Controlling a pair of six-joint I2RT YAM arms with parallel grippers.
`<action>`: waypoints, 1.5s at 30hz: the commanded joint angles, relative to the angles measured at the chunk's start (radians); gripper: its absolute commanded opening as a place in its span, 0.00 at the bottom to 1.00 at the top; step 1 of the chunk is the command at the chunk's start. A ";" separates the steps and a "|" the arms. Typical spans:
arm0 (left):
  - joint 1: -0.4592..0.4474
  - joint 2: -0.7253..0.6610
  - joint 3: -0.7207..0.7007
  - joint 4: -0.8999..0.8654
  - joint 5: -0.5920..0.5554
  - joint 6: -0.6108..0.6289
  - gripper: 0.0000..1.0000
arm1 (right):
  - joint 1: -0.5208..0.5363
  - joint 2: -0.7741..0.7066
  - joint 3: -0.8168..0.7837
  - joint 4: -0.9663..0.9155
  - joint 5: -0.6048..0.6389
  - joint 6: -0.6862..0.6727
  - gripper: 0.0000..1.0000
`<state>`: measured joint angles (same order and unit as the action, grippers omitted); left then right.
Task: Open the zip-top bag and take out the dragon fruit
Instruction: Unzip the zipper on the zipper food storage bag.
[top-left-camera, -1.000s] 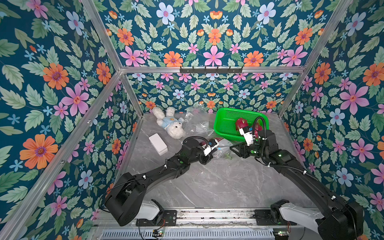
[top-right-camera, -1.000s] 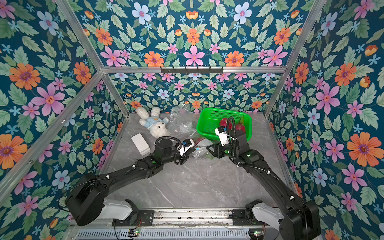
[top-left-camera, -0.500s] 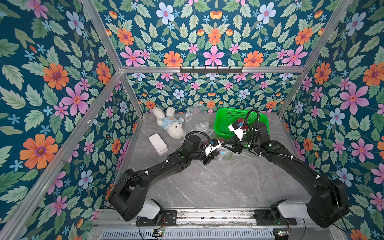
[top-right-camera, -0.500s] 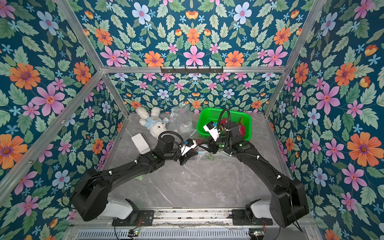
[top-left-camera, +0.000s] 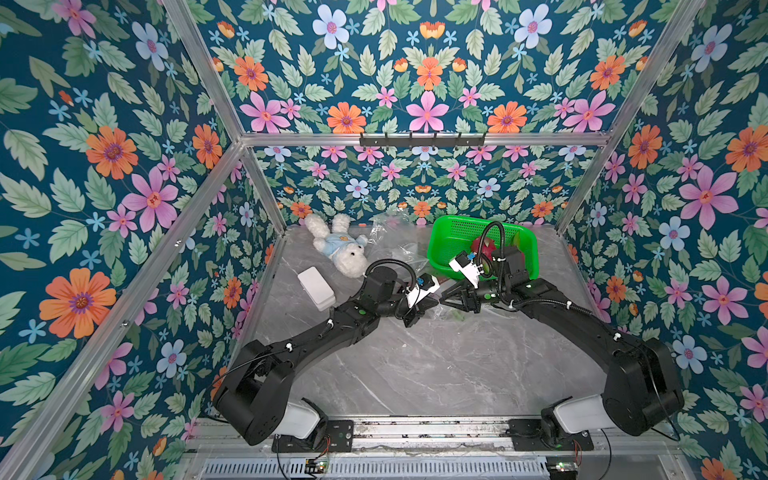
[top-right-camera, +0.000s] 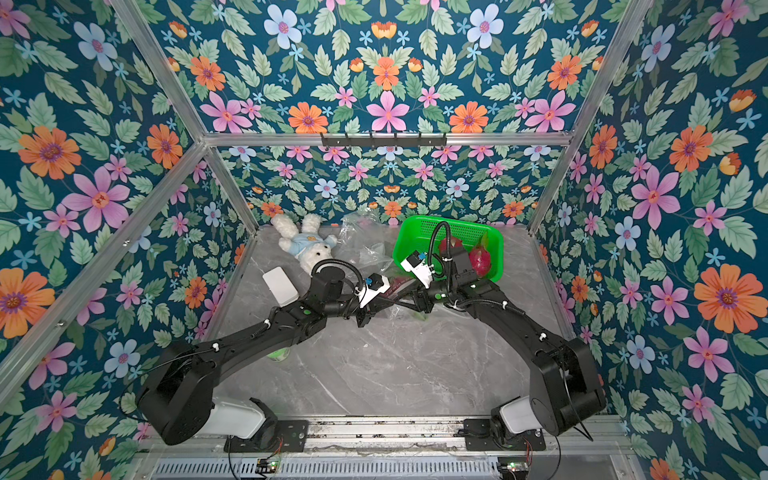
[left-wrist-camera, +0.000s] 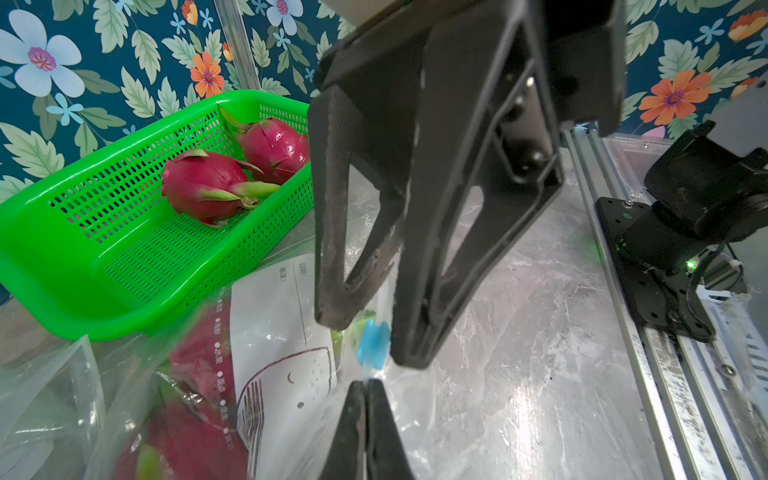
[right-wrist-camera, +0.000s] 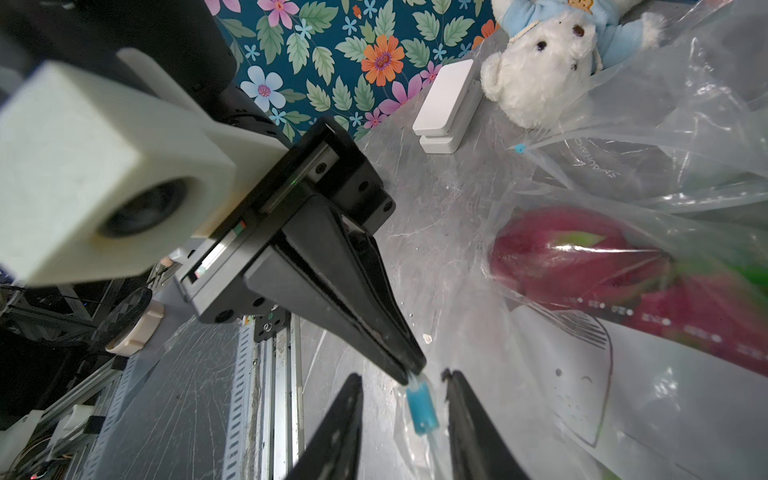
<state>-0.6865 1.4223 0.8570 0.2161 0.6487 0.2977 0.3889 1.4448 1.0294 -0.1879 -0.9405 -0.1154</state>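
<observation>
Pinching the bag (right-wrist-camera: 665, 395) edge low in the frame, the left gripper (right-wrist-camera: 409, 370) has fingers pressed together; the right gripper (left-wrist-camera: 370, 336) has fingers spread around the blue slider (right-wrist-camera: 419, 409). Inside the bag sits dragon fruit (right-wrist-camera: 561, 257), with two more dragon fruit (left-wrist-camera: 203, 187) in the basket (left-wrist-camera: 104, 266).

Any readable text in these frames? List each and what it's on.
"日期:" on the zip-top bag, white panel, printed sideways.
"备注:" on the same panel, next to it.
Column of white characters beside that panel: too blurred to read.
Lettering on the other clear bag: seen reversed, unreadable.

The dragon fruit (right-wrist-camera: 573, 253) inside the zip-top bag (right-wrist-camera: 673, 407), blurry behind plastic and printed label.
</observation>
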 joint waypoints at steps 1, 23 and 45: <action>0.002 -0.002 0.007 0.004 0.009 0.018 0.00 | 0.001 0.006 0.006 -0.007 -0.038 -0.028 0.34; 0.005 0.013 0.042 -0.026 -0.014 0.037 0.00 | 0.002 0.025 0.008 -0.075 0.008 -0.079 0.16; 0.082 -0.009 0.059 -0.018 -0.257 -0.003 0.00 | 0.002 -0.077 -0.099 -0.044 0.027 -0.002 0.01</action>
<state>-0.6239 1.4235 0.9096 0.1749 0.5621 0.2935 0.3893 1.3857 0.9531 -0.1581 -0.8780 -0.1322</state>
